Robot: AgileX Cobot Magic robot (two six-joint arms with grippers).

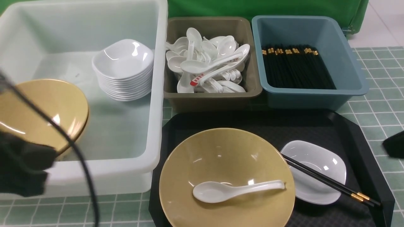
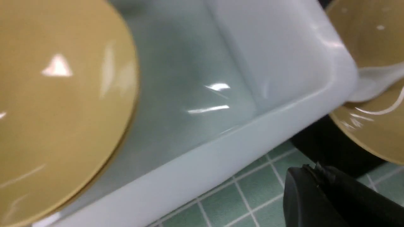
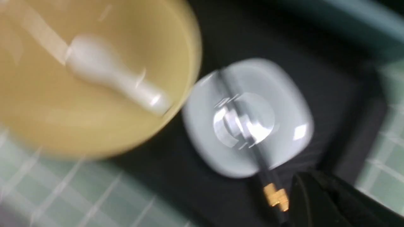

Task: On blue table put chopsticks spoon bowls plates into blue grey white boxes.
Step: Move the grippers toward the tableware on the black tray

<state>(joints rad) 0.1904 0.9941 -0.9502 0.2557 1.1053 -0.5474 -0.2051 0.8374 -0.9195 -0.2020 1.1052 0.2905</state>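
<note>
A tan bowl (image 1: 227,170) on the black tray (image 1: 356,129) holds a white spoon (image 1: 233,190). Beside it a white plate (image 1: 315,170) has a pair of black chopsticks (image 1: 331,184) lying across it. Another tan bowl (image 1: 41,110) rests inside the white box (image 1: 157,94) next to a stack of white plates (image 1: 123,69). My left gripper (image 1: 38,154) (image 2: 311,168) is shut and empty, over the tiles in front of that box. My right gripper (image 1: 394,144) (image 3: 311,176) is shut and empty beside the tray, near the chopsticks' gold ends (image 3: 276,195).
The grey box (image 1: 213,94) at the back holds several white spoons. The blue box (image 1: 347,63) to its right holds several black chopsticks. A black cable (image 1: 79,157) from my left arm crosses in front of the white box. The right wrist view is blurred.
</note>
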